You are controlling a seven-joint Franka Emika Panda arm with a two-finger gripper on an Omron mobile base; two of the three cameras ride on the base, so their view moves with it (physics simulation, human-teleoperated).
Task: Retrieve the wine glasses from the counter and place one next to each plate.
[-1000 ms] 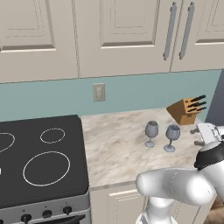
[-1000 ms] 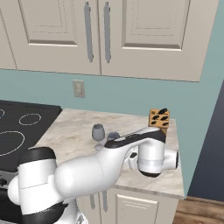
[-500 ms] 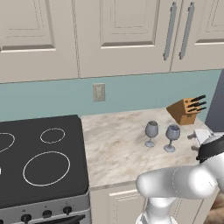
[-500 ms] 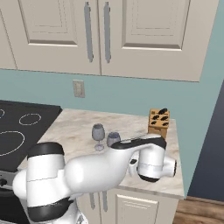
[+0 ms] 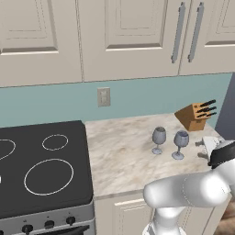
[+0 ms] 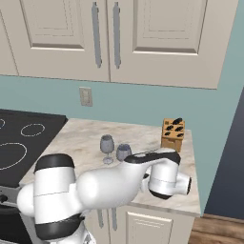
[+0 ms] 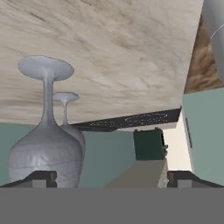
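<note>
Two smoky grey wine glasses stand upright side by side on the beige marbled counter [image 5: 124, 151]: the left glass [image 5: 159, 139] and the right glass [image 5: 181, 144]. My gripper [image 5: 201, 149] is just right of the right glass, level with it and pointing at it, open and holding nothing. The hand view is rolled upside down. There the near glass [image 7: 46, 151] looms in front of one fingertip [image 7: 41, 177], off the gap's middle, and the far glass [image 7: 70, 129] sits behind it. In the right base view both glasses [image 6: 106, 146] [image 6: 123, 152] show above my forearm. The plates are out of view.
A wooden knife block [image 5: 195, 115] stands at the counter's back right, behind the gripper. A black stovetop [image 5: 41, 165] lies to the left of the counter. Cream wall cabinets [image 5: 133, 36] hang above. The counter ends at its right edge [image 6: 195, 167] close to my hand.
My hand has sunk a little toward the counter beside the right glass, uncovering both glasses in the right base view. The glasses have not moved.
</note>
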